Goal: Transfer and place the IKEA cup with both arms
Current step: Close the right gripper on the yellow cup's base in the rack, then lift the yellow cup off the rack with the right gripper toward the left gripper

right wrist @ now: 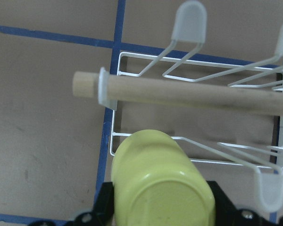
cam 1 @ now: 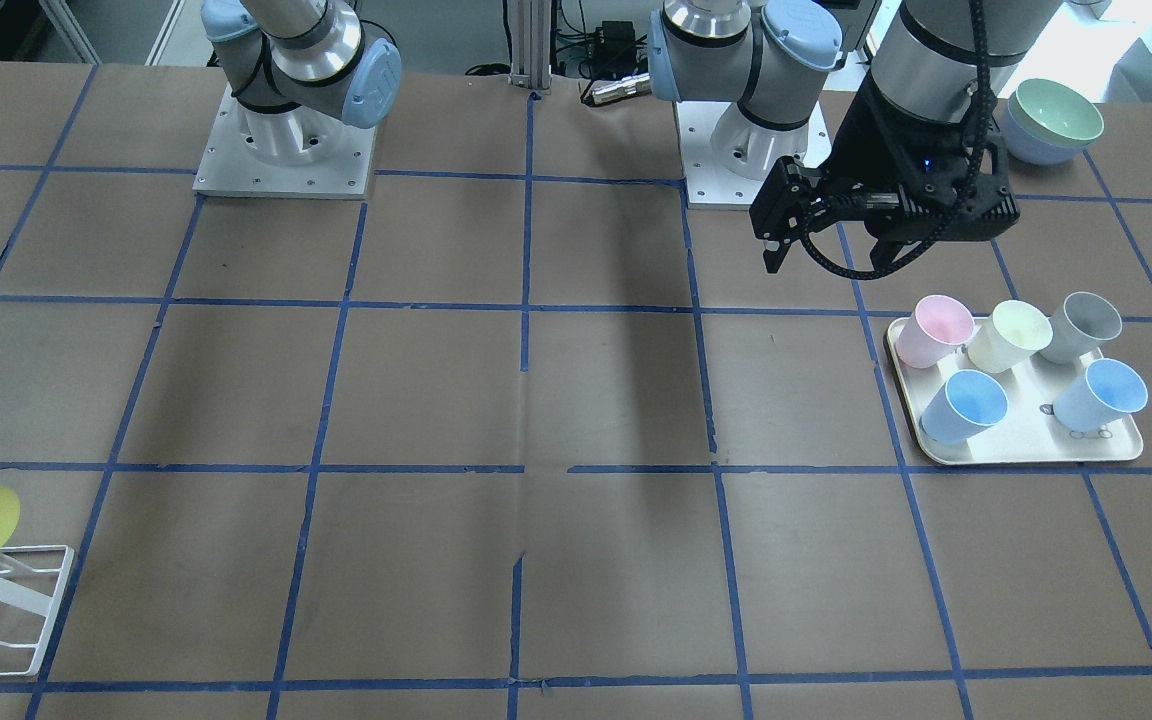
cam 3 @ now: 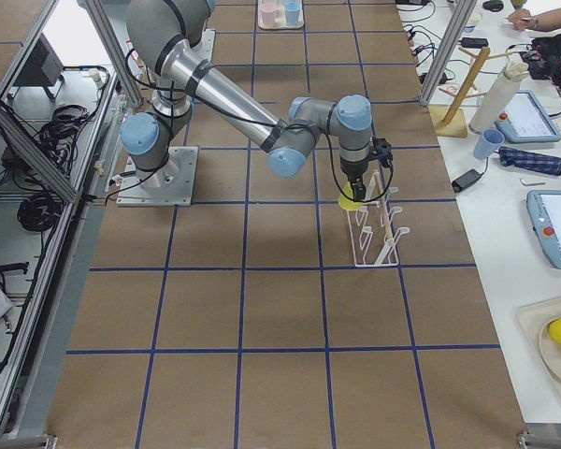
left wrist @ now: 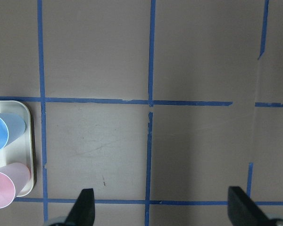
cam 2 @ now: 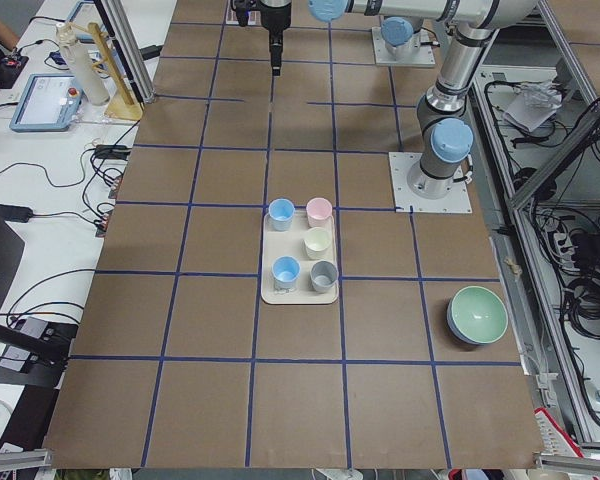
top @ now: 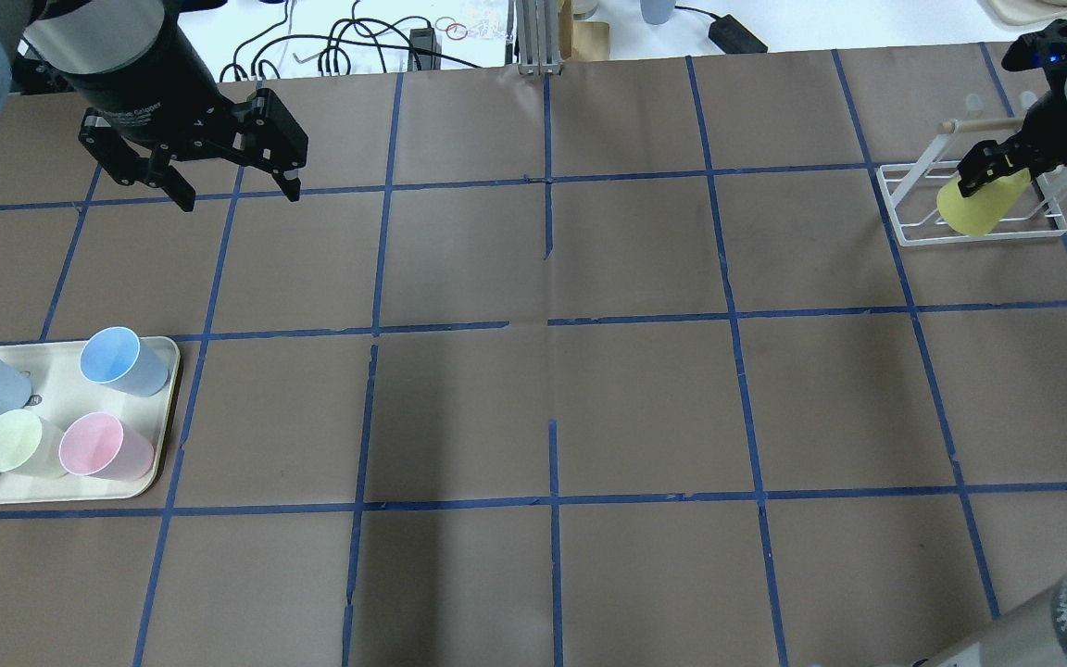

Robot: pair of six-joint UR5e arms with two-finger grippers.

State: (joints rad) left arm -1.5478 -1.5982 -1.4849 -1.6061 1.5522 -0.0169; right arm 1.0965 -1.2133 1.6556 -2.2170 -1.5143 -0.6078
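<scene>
Overhead exterior: right hand clamps the IKEA cup at the rack; left hand hangs open, empty. Early pickup or final placement, I can't tell.

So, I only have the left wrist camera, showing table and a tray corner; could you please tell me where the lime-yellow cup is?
Observer: At the table's far end, where the right gripper holds the IKEA cup at the white wire rack.
Operator: Thank you. Is it hung on a peg yet?
Observer: I cannot tell. The right wrist view shows it inverted, gripped near its base, close to the rack's wooden rail.
Operator: And what else stands on this tray?
Observer: The tray holds five cups in all: a pink cup, a pale yellow cup, a grey cup and two blue cups.
</scene>
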